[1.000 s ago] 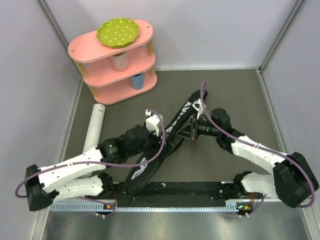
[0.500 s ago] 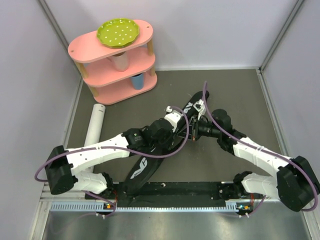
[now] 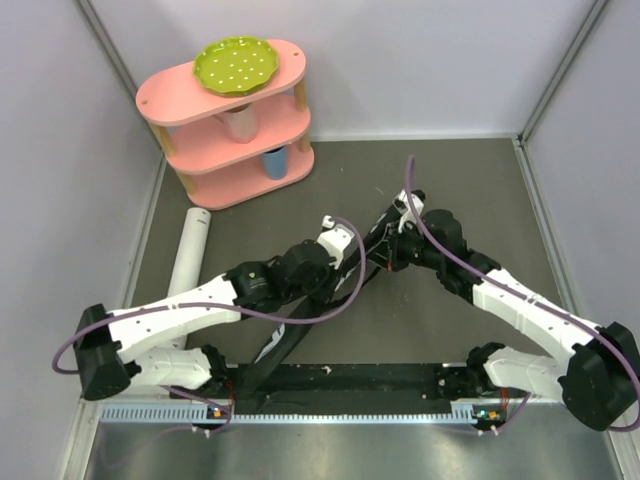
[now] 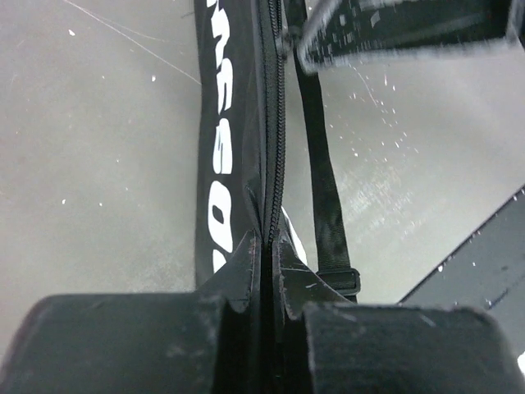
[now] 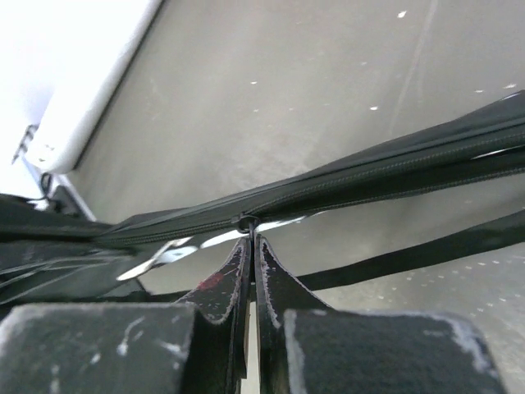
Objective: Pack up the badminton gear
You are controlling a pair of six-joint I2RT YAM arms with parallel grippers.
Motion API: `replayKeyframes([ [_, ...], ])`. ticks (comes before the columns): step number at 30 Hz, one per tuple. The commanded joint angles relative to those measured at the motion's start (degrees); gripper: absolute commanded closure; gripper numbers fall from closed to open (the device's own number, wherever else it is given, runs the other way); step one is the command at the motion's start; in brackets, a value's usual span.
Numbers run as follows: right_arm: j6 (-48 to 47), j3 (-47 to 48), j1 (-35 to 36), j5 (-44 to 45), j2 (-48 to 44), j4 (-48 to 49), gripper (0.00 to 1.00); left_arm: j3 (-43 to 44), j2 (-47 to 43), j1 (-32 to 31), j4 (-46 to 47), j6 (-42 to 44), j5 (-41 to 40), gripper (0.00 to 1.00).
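Observation:
The black racket bag (image 3: 275, 345) with white lettering lies diagonally across the mat, its far end near the right arm. My left gripper (image 3: 352, 256) is at the bag's middle. In the left wrist view it (image 4: 271, 242) is shut on the bag's zipper seam (image 4: 273, 123), next to the lettering (image 4: 220, 156). My right gripper (image 3: 386, 250) is just beside it. In the right wrist view it (image 5: 250, 236) is shut on the small zipper pull at the bag's edge (image 5: 385, 174). The long white tube (image 3: 188, 250) lies on the mat to the left, apart from both grippers.
A pink three-tier shelf (image 3: 175, 100) stands at the back left, with a green dotted plate (image 3: 236, 64) on top and cups on the lower tiers. The bag's black strap (image 4: 322, 185) runs alongside it. Grey walls close in the mat on three sides.
My left arm has stayed at the bag's middle, and its gripper has closed on the zipper seam. The right gripper has stayed shut and shifted slightly.

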Motion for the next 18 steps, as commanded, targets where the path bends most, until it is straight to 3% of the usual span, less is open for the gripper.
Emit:
replayKeyframes([
  [1,-5.7,4.8,-0.1,11.5,-0.5,-6.0,1.0,-2.3,-7.7,0.4,-0.4,2.2,3.0,1.0],
  [9,-6.9,8.4,-4.2,17.0,3.2,-8.4,1.0,-7.4,-18.8,0.4,-1.7,2.1,1.4,1.0],
  [18,-9.0,11.5,-11.8,21.0,9.3,-9.9,1.0,-9.3,-23.8,0.5,-4.2,2.5,2.2,1.0],
])
